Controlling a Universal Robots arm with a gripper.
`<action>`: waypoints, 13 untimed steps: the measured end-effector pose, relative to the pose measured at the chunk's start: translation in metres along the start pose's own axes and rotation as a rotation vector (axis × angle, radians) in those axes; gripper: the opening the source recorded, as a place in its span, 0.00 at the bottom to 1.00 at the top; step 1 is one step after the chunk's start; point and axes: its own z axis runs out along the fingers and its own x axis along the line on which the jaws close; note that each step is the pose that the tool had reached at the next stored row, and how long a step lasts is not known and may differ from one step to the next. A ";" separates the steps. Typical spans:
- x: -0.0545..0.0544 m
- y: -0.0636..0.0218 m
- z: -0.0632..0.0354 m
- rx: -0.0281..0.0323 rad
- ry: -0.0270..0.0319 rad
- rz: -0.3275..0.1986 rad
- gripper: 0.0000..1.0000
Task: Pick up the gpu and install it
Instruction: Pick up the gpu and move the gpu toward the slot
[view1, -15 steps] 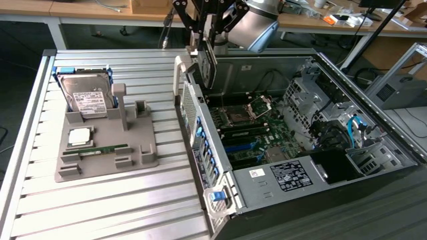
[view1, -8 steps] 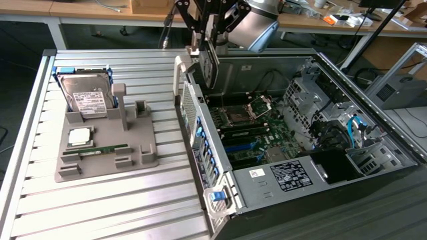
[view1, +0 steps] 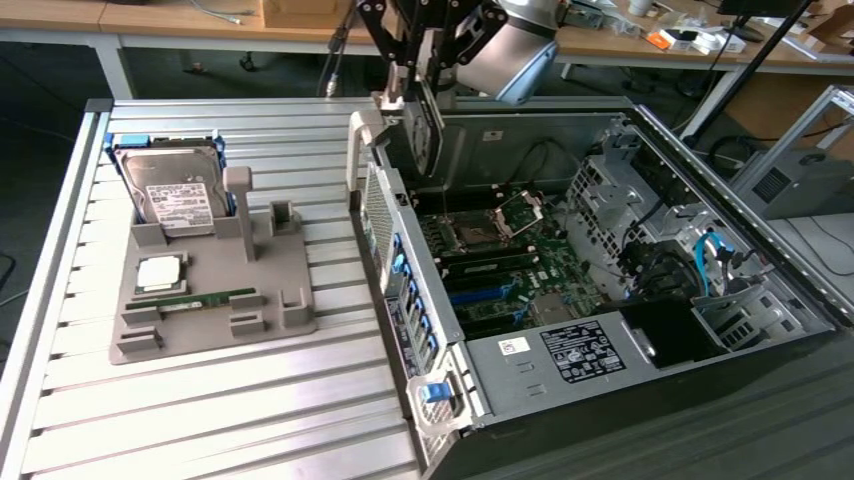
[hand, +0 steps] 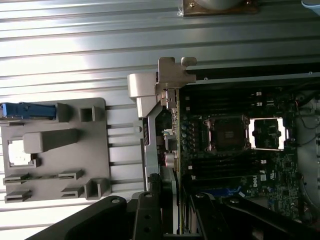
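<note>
Pinching the gpu (view1: 430, 135) upright with the fingers (view1: 391, 55), above rear wall of open computer case (view1: 534, 380); card top hidden between fingers

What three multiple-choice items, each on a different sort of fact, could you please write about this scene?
1. Where is the gpu?
A. Lying on the table slats
B. Held in the gripper, by the wall of the case
C. Plugged into its slot

2. What colour is the RAM stick in the grey holder?
A. Red
B. Green
C. White

3. How is the case?
A. Open, with the motherboard exposed
B. Closed by a side panel
C. Covered with a cloth

Answers: 1 B, the card hangs clamped between the fingers; 2 B, a green strip lies in the holder; 3 A, the board and its sockets show inside.
</note>
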 end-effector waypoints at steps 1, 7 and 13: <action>-0.001 0.0001 0.0000 0.0001 0.0000 0.000 0.27; -0.006 0.0004 0.0002 0.0001 -0.0001 0.000 0.27; -0.009 0.0006 0.0003 0.0003 -0.0001 0.000 0.27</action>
